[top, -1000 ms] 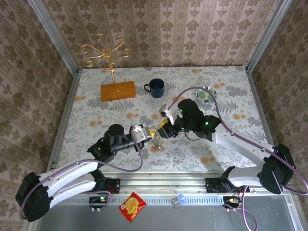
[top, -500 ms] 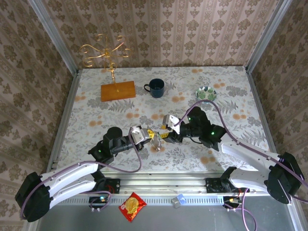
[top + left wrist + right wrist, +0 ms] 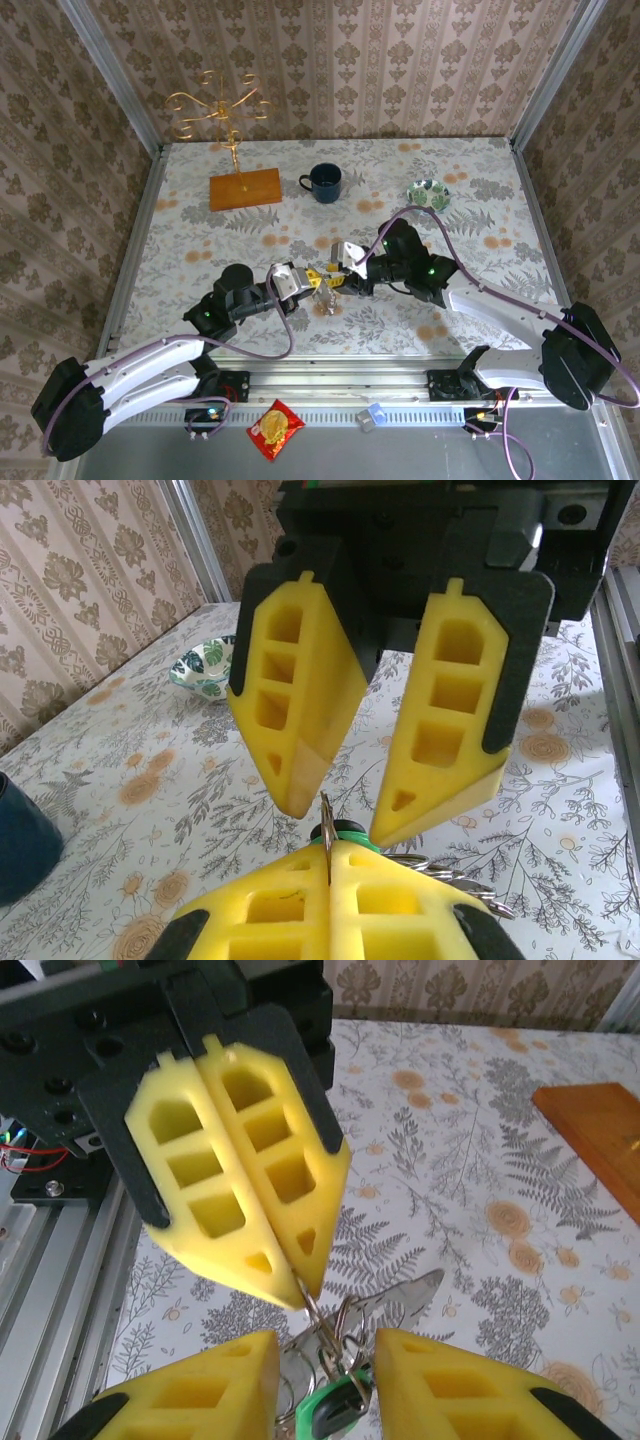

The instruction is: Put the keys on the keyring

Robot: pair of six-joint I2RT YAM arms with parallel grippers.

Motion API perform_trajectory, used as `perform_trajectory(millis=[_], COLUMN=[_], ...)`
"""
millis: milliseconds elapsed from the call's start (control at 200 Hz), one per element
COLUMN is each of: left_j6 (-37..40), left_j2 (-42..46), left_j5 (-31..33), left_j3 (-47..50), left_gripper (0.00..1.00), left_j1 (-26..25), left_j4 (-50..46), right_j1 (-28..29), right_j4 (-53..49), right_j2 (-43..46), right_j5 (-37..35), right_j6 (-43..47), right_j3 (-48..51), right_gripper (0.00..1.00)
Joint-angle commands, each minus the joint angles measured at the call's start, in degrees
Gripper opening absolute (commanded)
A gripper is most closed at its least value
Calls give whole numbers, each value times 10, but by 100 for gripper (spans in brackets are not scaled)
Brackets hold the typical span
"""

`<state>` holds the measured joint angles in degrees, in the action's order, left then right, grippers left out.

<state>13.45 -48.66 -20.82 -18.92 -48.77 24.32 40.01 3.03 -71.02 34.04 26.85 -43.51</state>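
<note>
My left gripper (image 3: pixel 308 279) is shut on the keyring (image 3: pixel 327 832), whose thin metal edge pokes out between the yellow fingertips. From that ring (image 3: pixel 312 1305) hang the keys (image 3: pixel 350 1365), a bunch of small rings, a flat silver blade and a green-headed key (image 3: pixel 335 1412). The bunch dangles well above the table (image 3: pixel 200 220) in the top view. My right gripper (image 3: pixel 325 1348) faces the left one tip to tip. Its fingers (image 3: pixel 205 1392) stand apart on either side of the bunch, with a gap showing on both sides. The green head (image 3: pixel 352 831) peeks out behind the left fingertips.
A dark blue mug (image 3: pixel 324 182) stands at the back centre. A wooden base with a gold wire stand (image 3: pixel 245 188) is back left, and a small patterned bowl (image 3: pixel 428 193) back right. A red snack packet (image 3: pixel 275 428) lies on the front ledge below the table.
The right gripper has come down and left to meet the left gripper and narrowed its fingers around the hanging bunch. The left gripper has stayed shut on the ring.
</note>
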Motion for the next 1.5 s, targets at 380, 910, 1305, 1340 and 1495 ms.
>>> perform_trajectory(millis=[380, 910, 1305, 1340, 1495], left_j6=[-4, 62, 76, 74, 72], left_j2=[9, 1, 14, 16, 29], left_j5=[-13, 0, 1, 0, -15], left_j3=[6, -50, -57, -56, -45], left_gripper=[0, 15, 0, 0, 0], left_j1=[-2, -2, 4, 5, 6], left_j4=[37, -119, -122, -119, -107], right_j1=[5, 43, 65, 64, 43], right_j4=[5, -155, -196, -189, -145], right_j2=[-21, -34, -45, -44, -30], right_j5=[41, -14, -42, -45, -39], right_j6=[6, 126, 155, 150, 114], right_j3=[-33, -114, -136, -132, -100], right_gripper=[4, 0, 0, 0, 15])
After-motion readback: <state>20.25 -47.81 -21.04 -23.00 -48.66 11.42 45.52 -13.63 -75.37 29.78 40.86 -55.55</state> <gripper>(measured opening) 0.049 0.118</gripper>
